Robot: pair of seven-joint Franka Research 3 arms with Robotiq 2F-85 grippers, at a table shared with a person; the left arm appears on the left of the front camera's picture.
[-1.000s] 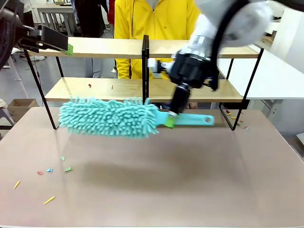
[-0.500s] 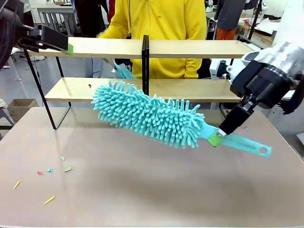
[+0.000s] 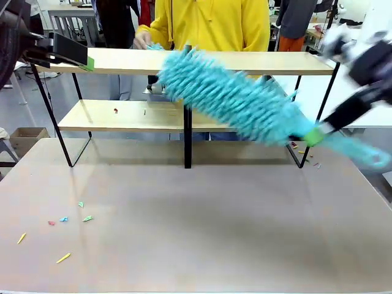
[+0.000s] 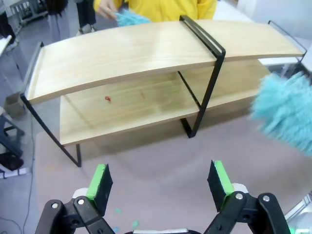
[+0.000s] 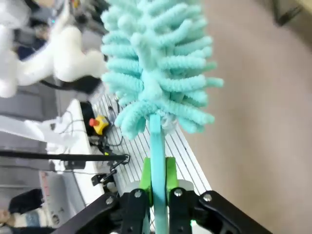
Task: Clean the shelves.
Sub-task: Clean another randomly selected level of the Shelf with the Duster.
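The shelves [image 3: 122, 61] stand across the far half of the table: two long light wooden boards in a thin black frame with a central upright [image 3: 187, 104]. My right gripper [image 3: 315, 135] is shut on the handle of a fluffy turquoise duster [image 3: 236, 98]. The duster slants up to the left, in front of the upright and the upper board. In the right wrist view the green pads [image 5: 146, 174] clamp the handle [image 5: 157, 146] below the duster head [image 5: 156, 63]. My left gripper [image 4: 160, 181] hovers open, facing the shelves [image 4: 122, 53] from the left. Small red bits [image 4: 108, 99] lie on the lower board.
A person in a yellow top [image 3: 208, 24] stands behind the shelves, one hand [image 3: 142, 38] with something turquoise on the upper board. Coloured paper scraps [image 3: 63, 218] lie on the table at front left, and more [image 3: 300, 148] lie by the right foot of the shelves.
My right arm has swung the duster from low in front of the lower board, rightward and up, so it now slants across the upper board. The person's hand has come onto the upper board.
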